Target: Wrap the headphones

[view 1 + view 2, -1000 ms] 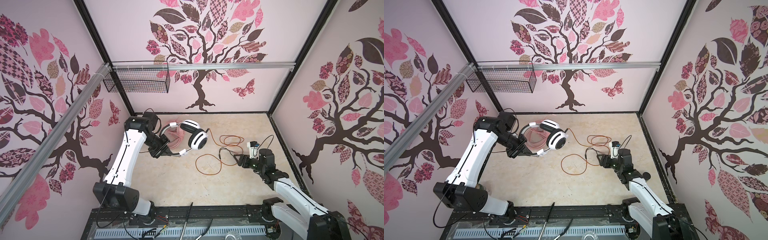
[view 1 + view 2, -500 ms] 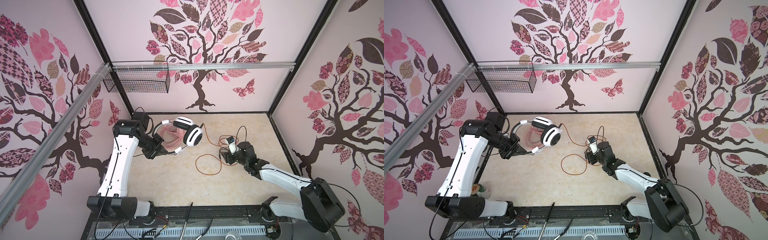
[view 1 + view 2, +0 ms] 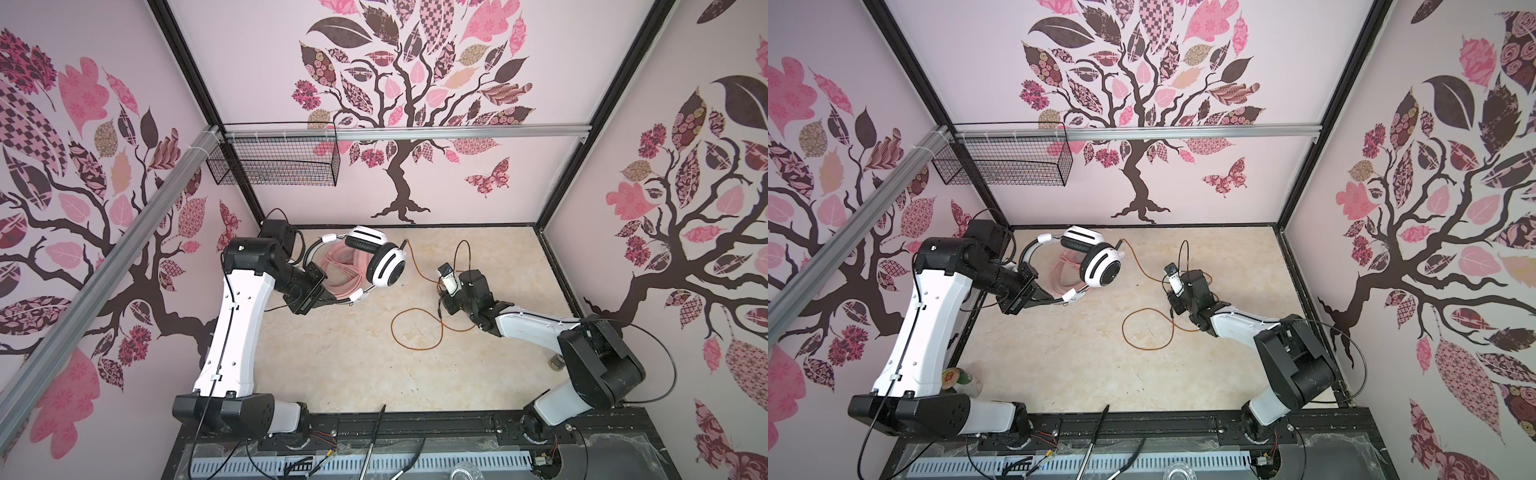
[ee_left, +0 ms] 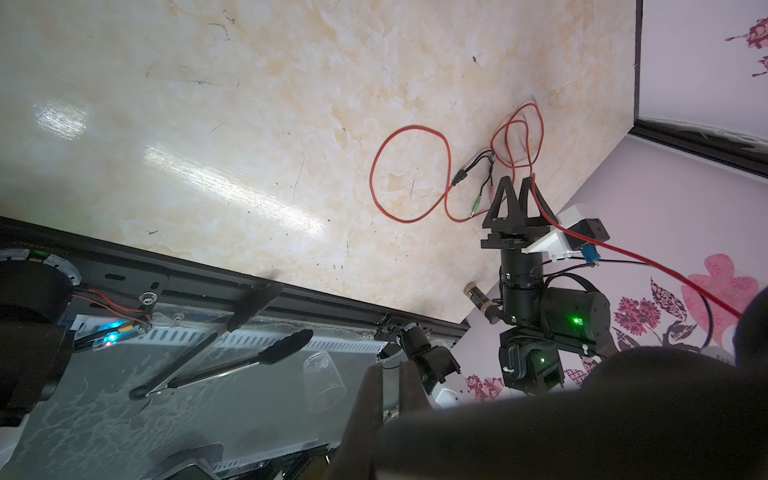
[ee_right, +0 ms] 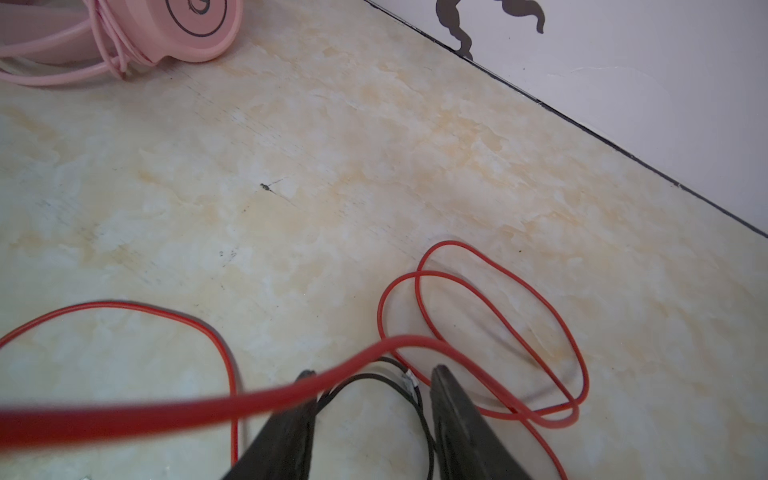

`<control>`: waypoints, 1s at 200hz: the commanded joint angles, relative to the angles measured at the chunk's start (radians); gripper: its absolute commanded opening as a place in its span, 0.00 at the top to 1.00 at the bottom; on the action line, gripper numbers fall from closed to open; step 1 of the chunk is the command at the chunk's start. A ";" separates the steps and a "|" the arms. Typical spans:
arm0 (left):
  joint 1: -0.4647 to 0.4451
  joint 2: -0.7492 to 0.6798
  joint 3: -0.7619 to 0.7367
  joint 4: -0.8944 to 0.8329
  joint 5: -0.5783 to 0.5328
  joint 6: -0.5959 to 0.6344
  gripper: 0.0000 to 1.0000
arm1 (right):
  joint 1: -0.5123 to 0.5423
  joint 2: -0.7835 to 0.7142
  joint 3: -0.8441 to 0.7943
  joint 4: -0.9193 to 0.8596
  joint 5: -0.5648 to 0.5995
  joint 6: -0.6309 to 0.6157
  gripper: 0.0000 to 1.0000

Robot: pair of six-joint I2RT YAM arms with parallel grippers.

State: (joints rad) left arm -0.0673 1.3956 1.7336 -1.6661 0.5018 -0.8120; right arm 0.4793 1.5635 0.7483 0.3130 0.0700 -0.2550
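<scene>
The white-and-black headphones [image 3: 388, 266] hang lifted at the back left, and my left gripper [image 3: 332, 296] is shut on the headband near one white slider. Under them the pink headphones [image 3: 349, 266] lie on the table with their pink cord wound round them. The orange-red cord [image 3: 415, 332] runs from the lifted earcup to loose loops on the table. My right gripper [image 5: 372, 395] stands open low over those loops. The cord's thin black end strands lie between its fingers [image 5: 291, 415], and a raised stretch of cord crosses one fingertip.
A black wire basket [image 3: 274, 160] hangs on the back wall rail at the left. A can [image 3: 957, 378] stands by the left arm's base and a small cylinder [image 3: 555, 363] by the right arm. Tongs [image 4: 232, 365] and a clear cup [image 4: 324, 382] lie beyond the front edge.
My left arm lifted the white-and-black headphones a little higher over the pink pair. My right gripper moved left to the cord loops, and its jaws have narrowed.
</scene>
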 commanded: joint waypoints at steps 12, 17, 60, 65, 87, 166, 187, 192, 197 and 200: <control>0.003 0.004 0.052 0.037 0.059 0.016 1.00 | -0.035 0.037 0.023 0.061 -0.001 -0.017 0.53; 0.003 0.003 0.051 0.037 0.060 0.017 1.00 | -0.034 0.033 0.019 0.073 -0.007 -0.018 0.54; 0.003 -0.004 0.043 0.047 0.064 0.014 1.00 | -0.034 -0.019 -0.022 0.135 -0.057 -0.019 0.42; 0.004 -0.005 0.041 0.048 0.066 0.013 1.00 | -0.035 -0.015 -0.022 0.138 -0.065 -0.023 0.40; 0.003 -0.015 0.029 0.060 0.072 0.007 1.00 | -0.034 0.031 0.027 0.092 -0.112 -0.027 0.38; 0.003 -0.022 0.026 0.062 0.075 0.004 1.00 | -0.038 0.079 0.099 0.049 -0.132 -0.010 0.90; 0.003 -0.019 0.024 0.066 0.076 0.004 1.00 | -0.038 0.023 0.044 0.061 -0.239 0.056 1.00; 0.004 -0.018 0.023 0.067 0.072 0.004 1.00 | -0.038 0.006 0.029 0.062 -0.281 0.072 1.00; 0.003 -0.019 0.021 0.069 0.071 0.003 1.00 | -0.038 -0.011 0.016 0.062 -0.319 0.089 1.00; 0.003 -0.018 0.018 0.071 0.072 0.003 1.00 | -0.038 -0.022 0.008 0.060 -0.343 0.100 1.00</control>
State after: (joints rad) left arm -0.0669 1.3998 1.7336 -1.6447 0.5255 -0.8124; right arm 0.4435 1.6241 0.8078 0.3916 -0.0883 -0.2420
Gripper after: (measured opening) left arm 0.086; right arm 0.059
